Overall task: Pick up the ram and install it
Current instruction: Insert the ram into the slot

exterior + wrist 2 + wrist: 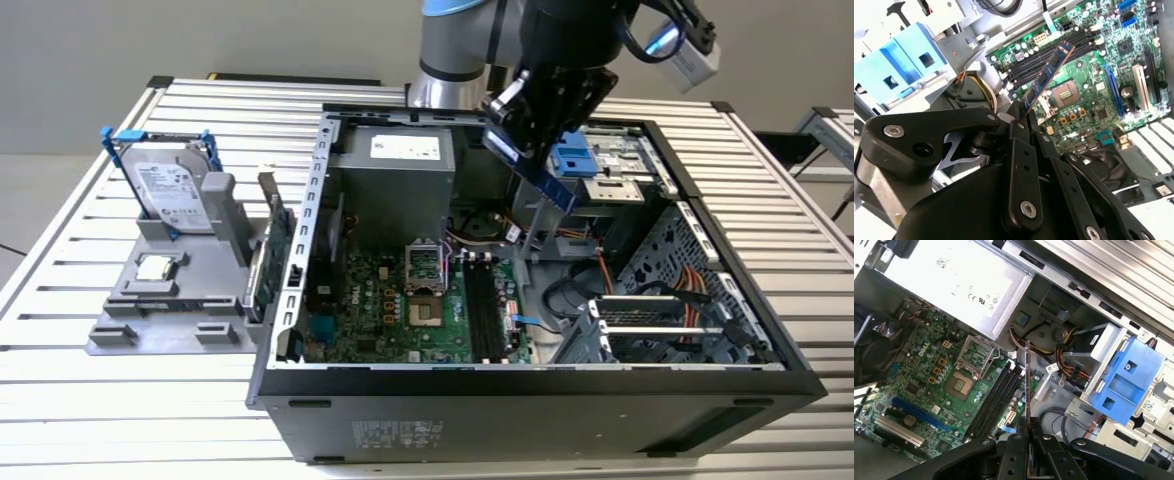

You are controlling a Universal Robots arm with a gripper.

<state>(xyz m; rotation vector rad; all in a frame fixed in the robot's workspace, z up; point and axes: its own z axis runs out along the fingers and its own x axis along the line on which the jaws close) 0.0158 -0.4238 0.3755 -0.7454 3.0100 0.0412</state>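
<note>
The tool hangs over the open computer case, its fingers closed around the middle of the ram. In the exterior view the stick shows as a blue-tinted strip slanting down from the tool toward that view's right, above the case interior and just beside the blue drive caddy.

In the second wrist view the black fingers meet at the tool and the ram juts out from between them, its chips facing the camera, one end over the motherboard near the black memory slots. It is apart from them, not seated. In the first wrist view the ram appears edge-on as a thin line rising from the tool, running beside the slots with the CPU socket on their far side.

The power supply sits at the rear of the case. Outside the case, toward the exterior view's left, a hard drive stands upright in a grey fixture on the slatted metal surface, and a green card stands on edge between the fixture and the case wall.
</note>
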